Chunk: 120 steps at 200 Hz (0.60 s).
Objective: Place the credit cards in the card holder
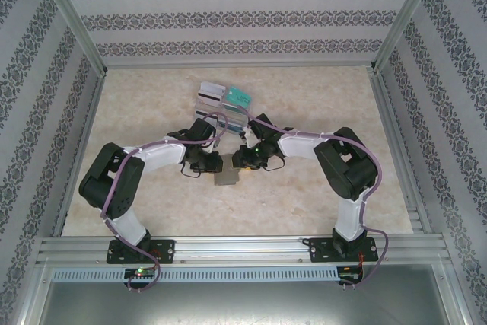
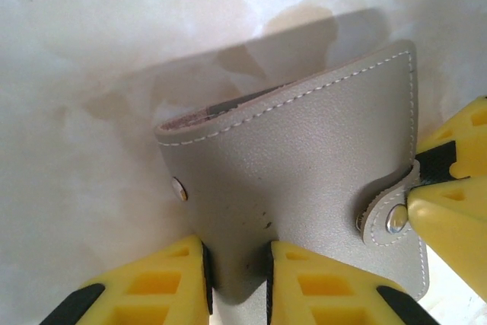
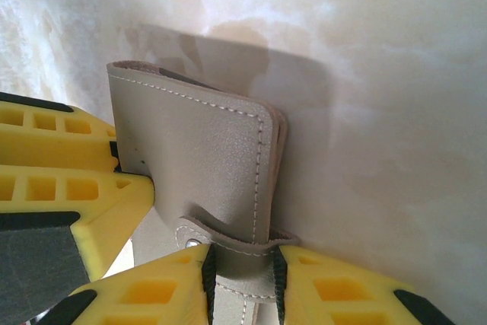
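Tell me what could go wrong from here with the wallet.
1. The left gripper pinches only the edge of the wallet; it may slip out if the right gripper tugs the strap.
2. The two grippers work very close together and could bump.

No legible text, brand, number or sign anywhere. Grey card holder [image 2: 304,150] unmarked. Any print on credit cards [image 1: 240,97] too small to read.
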Tool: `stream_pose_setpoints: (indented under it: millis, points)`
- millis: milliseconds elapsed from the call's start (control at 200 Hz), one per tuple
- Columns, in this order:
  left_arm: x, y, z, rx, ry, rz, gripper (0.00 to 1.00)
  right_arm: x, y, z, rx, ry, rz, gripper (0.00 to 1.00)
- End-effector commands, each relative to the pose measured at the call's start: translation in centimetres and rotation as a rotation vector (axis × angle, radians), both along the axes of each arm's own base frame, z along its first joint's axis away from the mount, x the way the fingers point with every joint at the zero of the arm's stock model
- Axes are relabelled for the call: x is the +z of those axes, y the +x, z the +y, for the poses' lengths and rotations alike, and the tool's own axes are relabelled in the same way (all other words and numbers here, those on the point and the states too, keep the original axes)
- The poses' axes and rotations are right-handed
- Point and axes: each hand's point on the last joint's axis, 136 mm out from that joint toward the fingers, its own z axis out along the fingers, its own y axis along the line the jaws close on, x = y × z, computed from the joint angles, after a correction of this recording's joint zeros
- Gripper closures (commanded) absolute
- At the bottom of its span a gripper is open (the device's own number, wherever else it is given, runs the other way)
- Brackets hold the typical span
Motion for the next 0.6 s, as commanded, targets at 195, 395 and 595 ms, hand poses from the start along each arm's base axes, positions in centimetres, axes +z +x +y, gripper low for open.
stream_pose_setpoints:
  millis: [195,395,595]
  points:
    - [-1.4,-1.7,-3.6,-0.078,-0.07,0.02,0.79,-0.3,-0.6,3.5,0.076,0.006,-0.029,0.7]
    - [-1.3,-1.7,-4.1,-0.088,-0.077,0.016,0.79,-0.4,-0.8,3.7,0.091,-0.024,-0.04,0.7]
    - [-1.4,-1.7,-4.3,-0.089,-0.085,0.016,0.8,-0.4,-1.2,4.9,0.105,0.008,-0.022,0.7]
